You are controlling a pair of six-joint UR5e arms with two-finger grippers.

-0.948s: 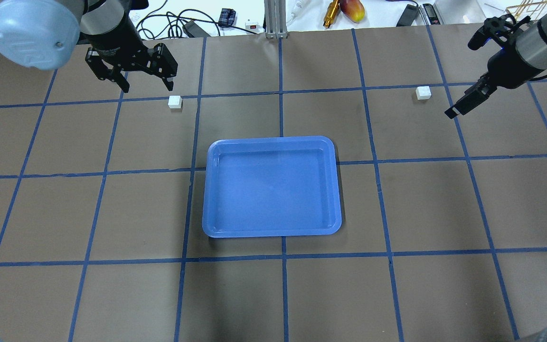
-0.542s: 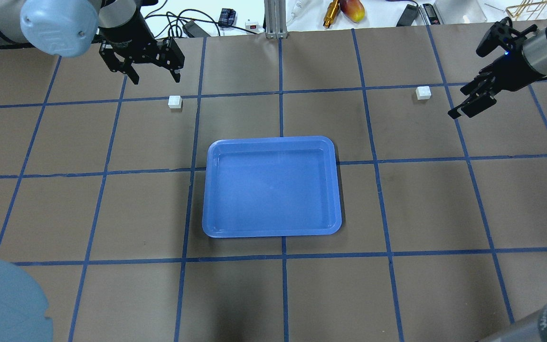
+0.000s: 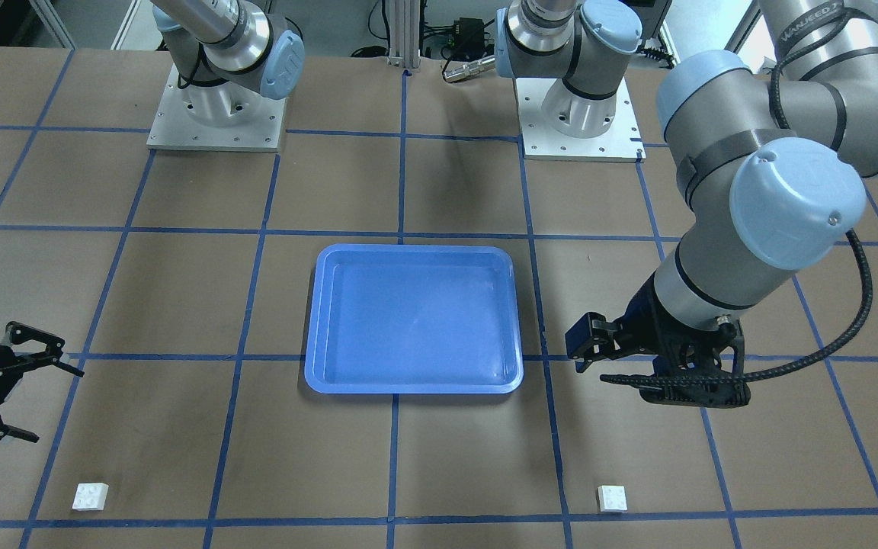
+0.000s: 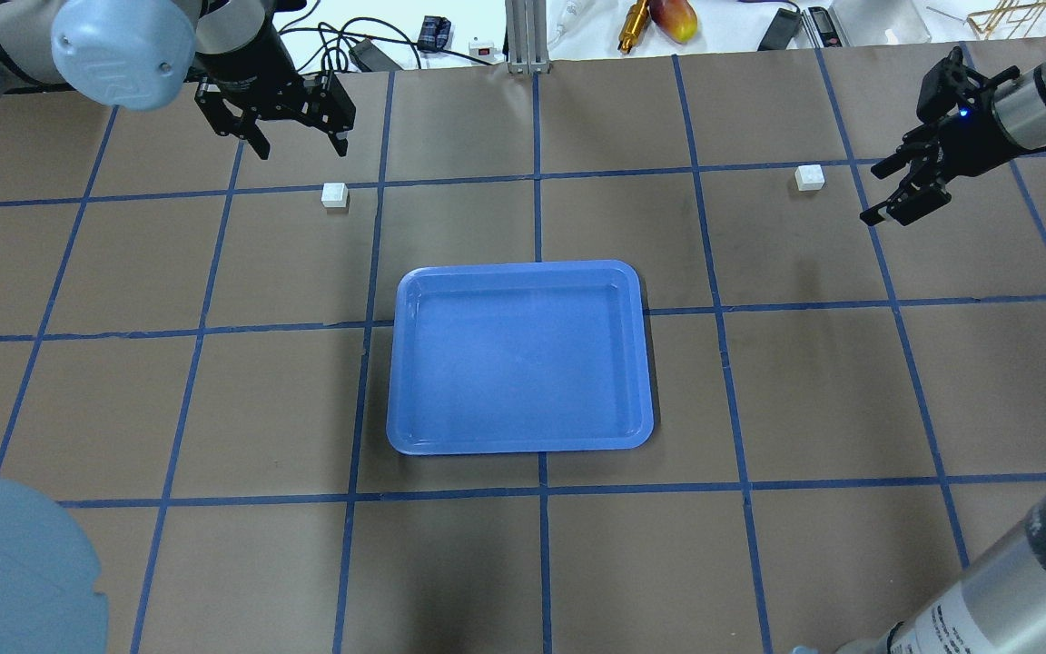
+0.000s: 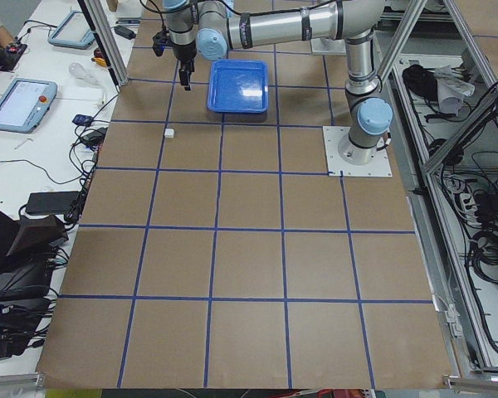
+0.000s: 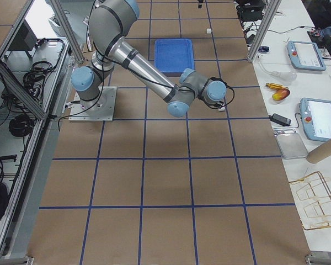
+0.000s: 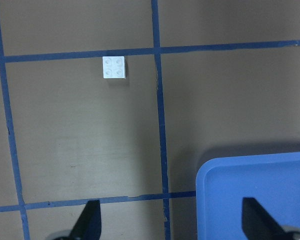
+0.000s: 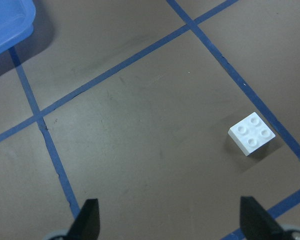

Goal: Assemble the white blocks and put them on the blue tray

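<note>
While the brown desk (image 4: pixel 123 409) carries the blue tray (image 4: pixel 519 363) flat at its centre, my left jaws and my right jaws both hang above the desk, spread and clear of every object. Unjoined and studs up, the left white block (image 4: pixel 334 195) lies on the desk near my left jaws and the right white block (image 4: pixel 810 177) near my right jaws. The two are well apart, both outside the tray on the side away from my base.

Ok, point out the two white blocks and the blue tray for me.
Left white block (image 4: pixel 334 195): overhead view, middle of its top face.
Right white block (image 4: pixel 810 177): overhead view, middle of its top face.
Blue tray (image 4: pixel 520 363): overhead view, bare middle of its floor.
</note>
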